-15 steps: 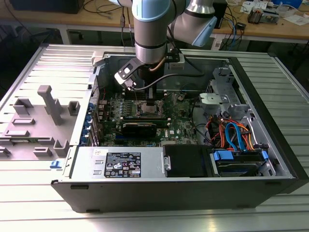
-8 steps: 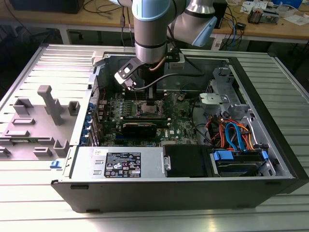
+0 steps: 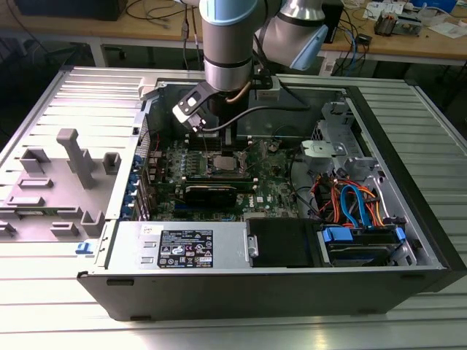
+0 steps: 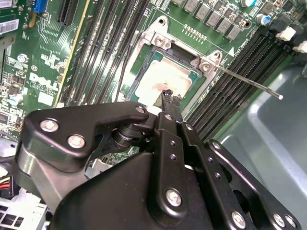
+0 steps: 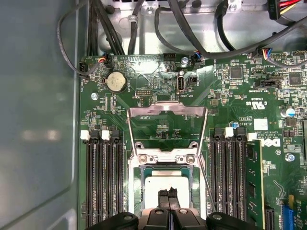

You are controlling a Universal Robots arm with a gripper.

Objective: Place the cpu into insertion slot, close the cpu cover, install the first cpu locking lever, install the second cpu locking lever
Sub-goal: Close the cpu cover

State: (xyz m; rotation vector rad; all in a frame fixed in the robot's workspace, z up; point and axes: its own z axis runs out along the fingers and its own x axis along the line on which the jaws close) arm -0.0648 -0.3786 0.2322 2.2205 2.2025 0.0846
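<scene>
Surface: a ribbed metal table carries an open computer case lying on its side. Wooden benches strewn with cables stand behind it.

The insertion slot sits near the middle of the case on the green circuit board. In the exterior view, a labelled power supply lies nearer the camera than the slot. A bundle of blue and orange cables lies well off to the exterior view's right of the slot. Grey moulded fixtures stand outside the case, well off to the exterior view's left of the slot.

The robot arm comes down into the case directly above the slot.

Black memory slots flank the insertion slot on two sides, their long axes parallel to its side edges.

The cpu cover is open, swung back from the slot's hinged edge. Its long axis points away from the slot, and bare board shows through its window.

A thin lever rod projects free from one corner of the slot, out across the memory slots.

The cpu lies flat inside the slot, metal top up, its edges square with the slot's rim. It shows no distinct long axis.

The gripper hangs over the cpu's top, tips at or just above the metal; contact cannot be confirmed. Its jaws are drawn together with nothing between them.
</scene>
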